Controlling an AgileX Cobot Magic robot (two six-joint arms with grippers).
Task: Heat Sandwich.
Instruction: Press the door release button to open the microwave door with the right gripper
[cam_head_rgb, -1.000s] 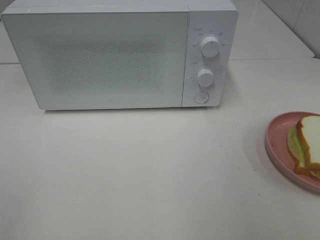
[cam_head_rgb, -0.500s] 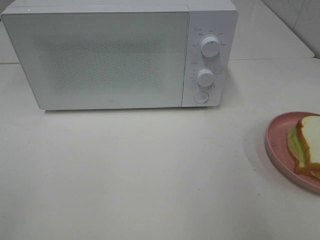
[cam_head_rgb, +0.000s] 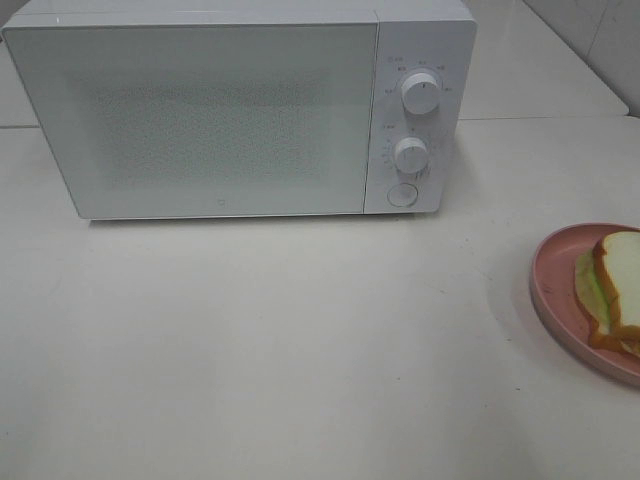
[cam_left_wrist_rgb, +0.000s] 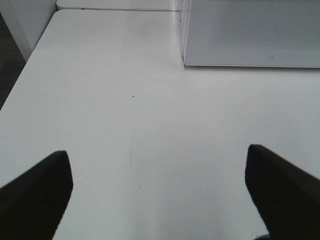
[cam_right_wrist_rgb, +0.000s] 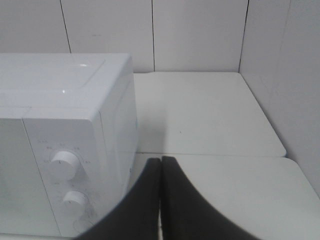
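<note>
1. Sandwich: white bread with a tan-brown crust and pale green filling. It lies on a round pink plate at the right edge of the high view, which cuts off part of both.
2. The plate rests on the white table, well apart from the microwave, off to its right and nearer the camera.
3. The microwave is white, and its speckled door is closed. On its right panel are an upper knob, a lower knob and a round button.
4. Small grey markings ring both knobs, and a tiny mark sits low on the door. None of it is large enough to read.
5. The right gripper has its two dark fingers pressed together with nothing between them. It is up beside the microwave's knob end.
6. The left gripper has its fingers spread wide over bare table and holds nothing.
7. The tabletop is pale and matte, with faint scratches and specks. A seam divides it from a second white surface behind the microwave.
8. White panelled walls close the far corner, and dark floor shows past the table's left edge.
</note>
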